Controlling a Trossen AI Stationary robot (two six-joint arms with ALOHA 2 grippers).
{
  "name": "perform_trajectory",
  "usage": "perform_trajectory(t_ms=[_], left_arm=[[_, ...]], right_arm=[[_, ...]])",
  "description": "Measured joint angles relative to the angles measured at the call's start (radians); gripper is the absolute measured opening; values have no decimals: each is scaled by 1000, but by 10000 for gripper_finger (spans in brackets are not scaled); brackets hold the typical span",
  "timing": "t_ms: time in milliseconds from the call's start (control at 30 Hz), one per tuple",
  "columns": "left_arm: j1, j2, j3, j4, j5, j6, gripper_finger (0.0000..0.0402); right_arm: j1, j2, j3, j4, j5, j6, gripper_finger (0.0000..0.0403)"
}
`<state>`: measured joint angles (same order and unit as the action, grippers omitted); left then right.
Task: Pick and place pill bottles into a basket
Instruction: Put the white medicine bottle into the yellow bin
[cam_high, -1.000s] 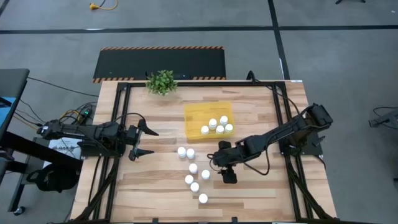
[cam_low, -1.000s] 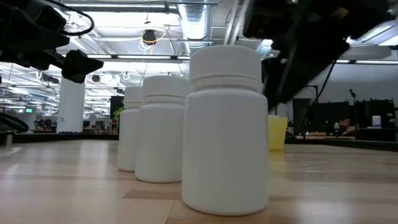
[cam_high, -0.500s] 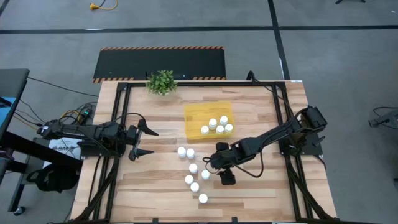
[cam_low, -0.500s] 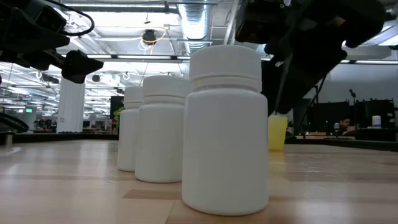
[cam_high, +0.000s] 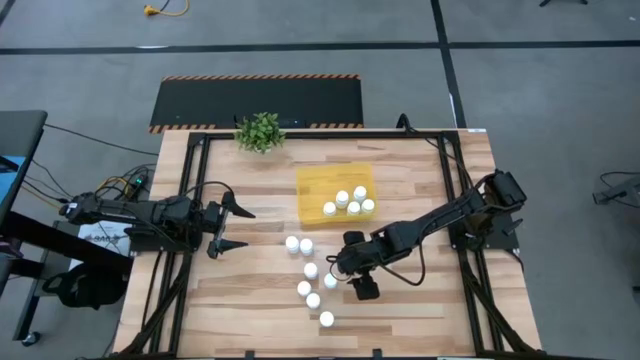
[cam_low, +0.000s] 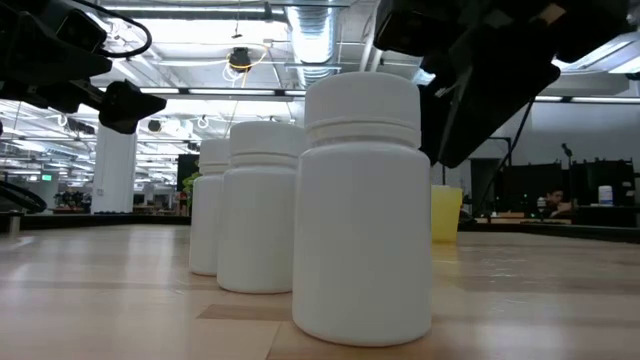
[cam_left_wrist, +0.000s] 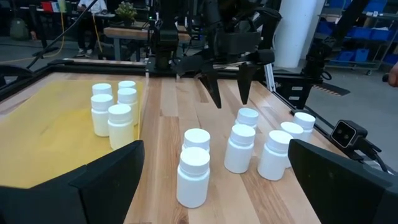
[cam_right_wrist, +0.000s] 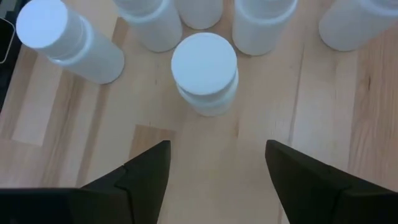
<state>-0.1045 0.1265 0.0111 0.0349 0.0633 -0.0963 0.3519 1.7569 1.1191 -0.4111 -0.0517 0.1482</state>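
Several white pill bottles (cam_high: 311, 270) stand upright and loose on the wooden table, just nearer than the yellow basket (cam_high: 318, 183). Several more bottles (cam_high: 348, 202) stand inside the basket. My right gripper (cam_high: 338, 270) hovers open, slanting down over the right side of the loose cluster. In the right wrist view one bottle (cam_right_wrist: 204, 70) stands just ahead of its gripper (cam_right_wrist: 214, 169), untouched. The left wrist view shows those fingers (cam_left_wrist: 214, 93) hanging above a bottle (cam_left_wrist: 247, 118). My left gripper (cam_high: 240, 228) waits open and level at the table's left.
A small green potted plant (cam_high: 260, 131) stands at the table's far edge, left of the basket. A black mat (cam_high: 255, 100) lies on the floor beyond it. Bare wood lies between the left gripper and the loose bottles, and right of them.
My right gripper has crept slightly toward the loose bottles, toward the table's left edge, and rolled a little. Its fingers stay open. No bottle has moved.
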Motion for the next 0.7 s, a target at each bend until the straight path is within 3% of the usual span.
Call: perform_trajectory(t_ms=[433, 700], left_arm=[[0, 0, 0, 0, 0, 8, 386], [0, -1, 0, 0, 0, 8, 386]], right_arm=[[-14, 0, 96, -140, 30, 2, 256], [-12, 139, 265, -343, -12, 35, 256]])
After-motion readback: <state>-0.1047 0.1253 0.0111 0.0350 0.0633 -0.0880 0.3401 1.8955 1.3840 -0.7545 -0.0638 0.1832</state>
